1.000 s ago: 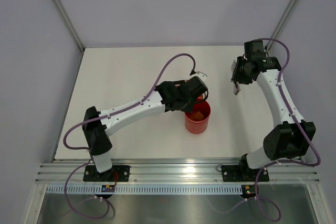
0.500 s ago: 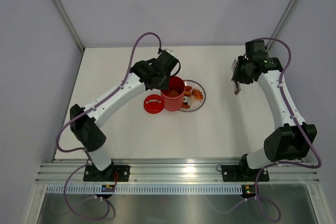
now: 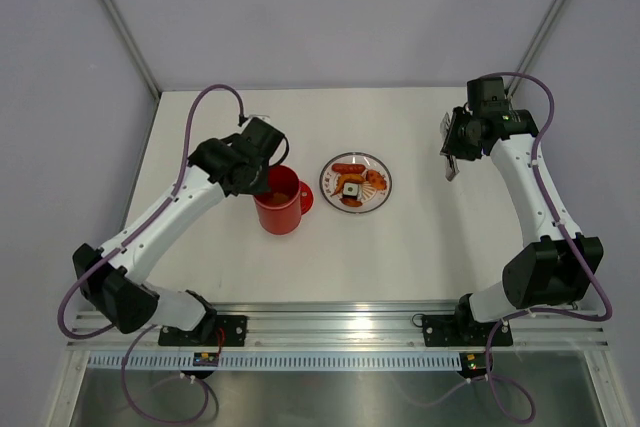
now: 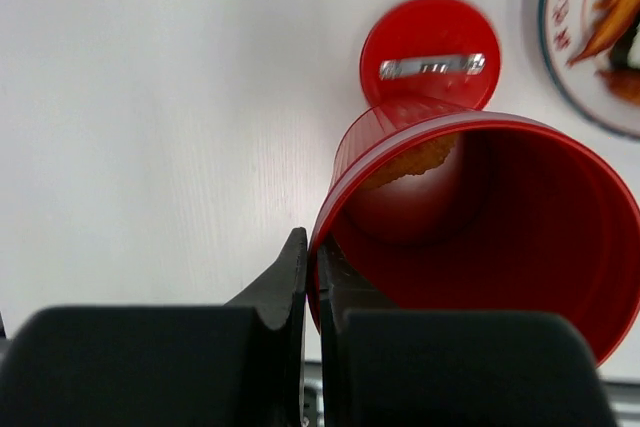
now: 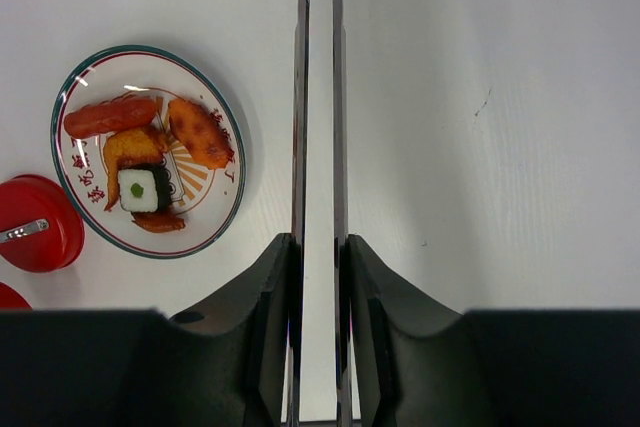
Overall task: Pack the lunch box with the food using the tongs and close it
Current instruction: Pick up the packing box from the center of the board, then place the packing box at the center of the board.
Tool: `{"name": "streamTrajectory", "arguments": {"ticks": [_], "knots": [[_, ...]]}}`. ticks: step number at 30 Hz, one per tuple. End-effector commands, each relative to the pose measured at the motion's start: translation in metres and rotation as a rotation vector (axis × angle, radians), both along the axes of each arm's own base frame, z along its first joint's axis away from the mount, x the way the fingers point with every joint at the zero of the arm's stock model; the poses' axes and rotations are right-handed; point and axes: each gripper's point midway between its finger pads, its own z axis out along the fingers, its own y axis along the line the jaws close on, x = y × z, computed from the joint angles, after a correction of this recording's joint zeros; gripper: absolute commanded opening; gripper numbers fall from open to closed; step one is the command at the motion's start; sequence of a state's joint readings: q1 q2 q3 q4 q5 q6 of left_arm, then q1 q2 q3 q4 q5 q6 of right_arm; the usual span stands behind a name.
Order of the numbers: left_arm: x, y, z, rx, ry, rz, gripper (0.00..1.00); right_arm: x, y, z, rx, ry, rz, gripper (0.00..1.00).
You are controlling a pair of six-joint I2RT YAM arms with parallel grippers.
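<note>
My left gripper point(image 4: 312, 267) is shut on the rim of the red lunch box point(image 4: 480, 237), one finger inside and one outside. An orange fried bit point(image 4: 410, 159) lies in the box. From above, the lunch box point(image 3: 280, 209) is left of the plate point(image 3: 385, 187), with my left gripper point(image 3: 262, 175) at its far-left rim. The red lid point(image 4: 430, 52) lies flat beside it. On the plate are a red sausage point(image 5: 110, 117), fried pieces point(image 5: 200, 132) and a black-and-white roll point(image 5: 142, 190). My right gripper point(image 5: 318, 242) is shut on the tongs point(image 5: 318, 97), to the right of the plate.
Only the white tabletop point(image 3: 420, 237) surrounds the plate and box. Grey walls close off the back and sides. A metal rail point(image 3: 340, 322) with both arm bases runs along the near edge.
My left arm has swung left with the lunch box, from the plate's right side to its left, uncovering the plate and lid. The right arm and tongs have held still.
</note>
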State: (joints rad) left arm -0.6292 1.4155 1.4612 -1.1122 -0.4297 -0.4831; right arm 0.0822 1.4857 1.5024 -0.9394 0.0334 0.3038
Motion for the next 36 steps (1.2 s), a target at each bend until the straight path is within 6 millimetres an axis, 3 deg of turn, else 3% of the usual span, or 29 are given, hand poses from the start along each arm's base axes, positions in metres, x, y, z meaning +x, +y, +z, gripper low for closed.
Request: {"name": "streamTrajectory", "arguments": {"ticks": [1,5,9,18,24,27,31,32,36], "knots": [[-0.018,0.005,0.001,-0.062,-0.017,0.024,0.00,0.005,0.004,0.011,0.025,-0.053,0.008,0.34],[-0.037,-0.002,-0.022,-0.146,0.010,-0.035,0.00,0.004,0.004,0.005,0.025,-0.034,0.013,0.34],[-0.044,-0.002,-0.037,-0.156,0.030,-0.046,0.00,0.007,0.005,0.003,0.027,-0.037,0.013,0.34],[-0.043,-0.018,-0.059,-0.250,0.024,-0.049,0.00,0.006,0.007,0.001,0.028,-0.029,0.016,0.34],[-0.036,-0.029,-0.062,-0.273,0.014,-0.061,0.00,0.000,0.031,-0.007,0.054,0.002,0.104,0.32],[-0.035,-0.029,-0.062,-0.262,0.015,-0.060,0.02,-0.013,0.064,-0.016,0.032,0.032,0.187,0.32],[-0.034,-0.030,-0.057,-0.264,0.011,-0.070,0.27,-0.029,0.088,-0.033,0.008,0.079,0.237,0.33],[-0.034,-0.032,-0.056,-0.265,0.011,-0.079,0.41,-0.034,0.090,-0.038,0.004,0.094,0.244,0.33],[-0.032,-0.037,-0.049,-0.276,0.006,-0.098,0.65,-0.045,0.097,-0.047,0.009,0.115,0.251,0.34]]}}
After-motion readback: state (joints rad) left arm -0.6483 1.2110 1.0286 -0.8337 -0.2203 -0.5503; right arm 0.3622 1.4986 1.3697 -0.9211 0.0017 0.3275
